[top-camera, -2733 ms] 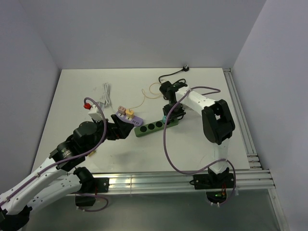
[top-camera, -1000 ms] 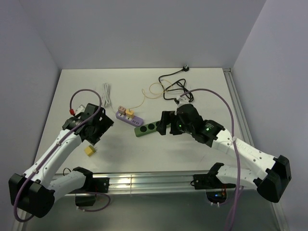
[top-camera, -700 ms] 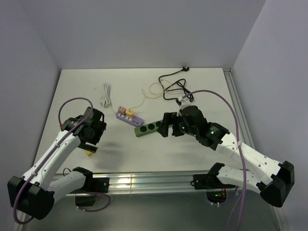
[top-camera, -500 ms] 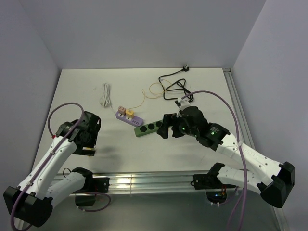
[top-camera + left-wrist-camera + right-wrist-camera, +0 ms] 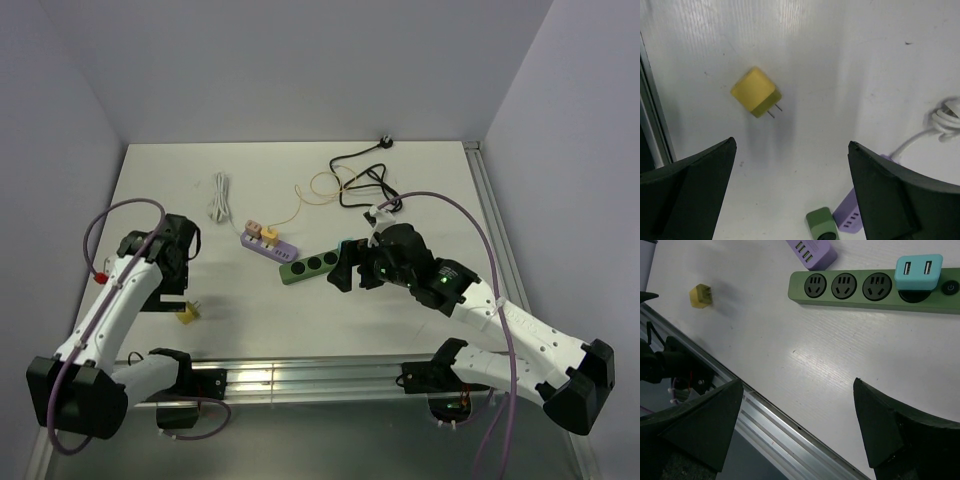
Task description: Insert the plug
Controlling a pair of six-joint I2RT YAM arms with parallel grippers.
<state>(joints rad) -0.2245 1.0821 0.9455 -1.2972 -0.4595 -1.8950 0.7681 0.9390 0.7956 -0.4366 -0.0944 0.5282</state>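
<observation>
Plug: a small yellow cube (image 5: 756, 92) with two metal prongs lies on its side on the white table (image 5: 150, 190), close to the front edge on the left. Nothing holds it.
Left gripper (image 5: 791, 145): jaws spread wide with nothing between them. It hangs above the plug, which sits ahead of the fingertips, nearer the left finger (image 5: 687, 187) and clear of both.
Right gripper (image 5: 798, 384): jaws wide apart and holding nothing. It hovers over bare table on the near side of the green power strip.
Green power strip (image 5: 860, 290): lies flat near the table's middle, well apart from the plug. Three sockets in a row are free.
Blue adapter (image 5: 918, 272): seated in the strip's last socket, just beside the round switch, with two USB ports showing.
Purple strip (image 5: 268, 244): lies just left of the green one, with two small blocks plugged into its top.
White cable (image 5: 218, 197): bundled, behind the purple strip.
Black cable (image 5: 360, 180): loops at the back of the table.
</observation>
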